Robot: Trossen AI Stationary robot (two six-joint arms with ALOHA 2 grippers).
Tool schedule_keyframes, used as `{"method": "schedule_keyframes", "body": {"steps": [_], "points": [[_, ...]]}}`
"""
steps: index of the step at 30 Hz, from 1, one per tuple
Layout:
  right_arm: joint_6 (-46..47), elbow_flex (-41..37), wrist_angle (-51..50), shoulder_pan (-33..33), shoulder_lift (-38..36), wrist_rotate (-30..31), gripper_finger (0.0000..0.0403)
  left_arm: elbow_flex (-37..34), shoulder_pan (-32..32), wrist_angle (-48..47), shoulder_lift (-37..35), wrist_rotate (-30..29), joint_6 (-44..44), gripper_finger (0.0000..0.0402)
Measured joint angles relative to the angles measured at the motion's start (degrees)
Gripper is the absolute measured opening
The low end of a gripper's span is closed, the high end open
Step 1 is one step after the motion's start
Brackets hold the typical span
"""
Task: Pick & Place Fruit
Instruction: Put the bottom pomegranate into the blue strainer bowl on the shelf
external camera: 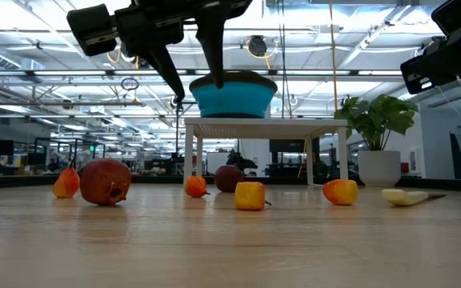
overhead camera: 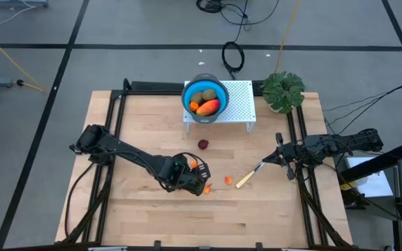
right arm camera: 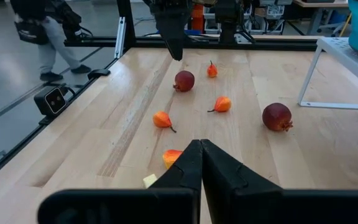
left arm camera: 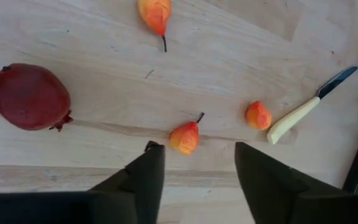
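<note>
- Overhead, the left tool [overhead camera: 195, 176] is seen low over the front-middle of the wooden surface [overhead camera: 145, 216]; its fingers [left arm camera: 143, 182] are seen apart in the left wrist view, with nothing clamped between them.
- A small orange pear-shaped fruit [left arm camera: 185, 137] is seen lying on the surface just ahead of the gap between those fingers, untouched by either.
- A dark red pomegranate-like ball [left arm camera: 30, 97] is seen lying near it, and two more small orange pieces [left arm camera: 258, 115] are spread about the same patch, all apart from one another.
- From above, that dark red ball is hidden under the left arm; the small orange pieces show beside it.
- A second dark red ball [overhead camera: 203, 144] is seen alone nearer the white rack [overhead camera: 239, 104].
- A blue bowl [overhead camera: 187, 97] is set on the rack, holding two brownish-green ovals [overhead camera: 201, 96] and a long red-orange-yellow fruit [overhead camera: 209, 107]; in the low view its contents are hidden by its wall.
- A yellow-handled knife [overhead camera: 248, 177] is laid flat to the right of the fruit, its blade tip hard to make out from above.
- The right tool [overhead camera: 279, 155] is held at the right side of the surface, its fingers [right arm camera: 229, 167] pressed together and holding nothing.
- A potted plant [overhead camera: 283, 90] is stood at the far right corner.
- A person [right arm camera: 45, 31] in the right wrist view is cut off by the frame edge.
</note>
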Motion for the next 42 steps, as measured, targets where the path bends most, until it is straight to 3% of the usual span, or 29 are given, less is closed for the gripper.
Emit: {"method": "schedule_keyframes", "body": {"steps": [6,12,17,29,36,42], "points": [[-0.01,0.00,0.00,0.02,0.01,0.00,0.0000,0.00,0.00,0.58,0.00,0.00,0.00,0.0243],[-0.02,0.00,0.00,0.02,0.00,0.00,0.0000,0.00,-0.02,5.89,0.00,-1.60,3.48,0.0265],[-0.02,0.00,0.00,0.02,0.00,0.00,0.0000,0.00,0.13,8.50,0.00,-5.25,4.54,0.0262],[-0.02,0.00,0.00,0.01,0.00,0.00,0.0000,0.00,0.70,6.71,0.00,-4.88,5.34,0.0241],[-0.01,0.00,-0.01,0.01,0.00,0.00,0.0000,0.00,0.56,-1.19,0.00,3.04,0.92,0.0241],[-0.01,0.00,-0.01,0.01,0.00,0.00,0.0000,0.00,-0.15,-5.45,0.00,3.93,-2.18,0.0241]]}}
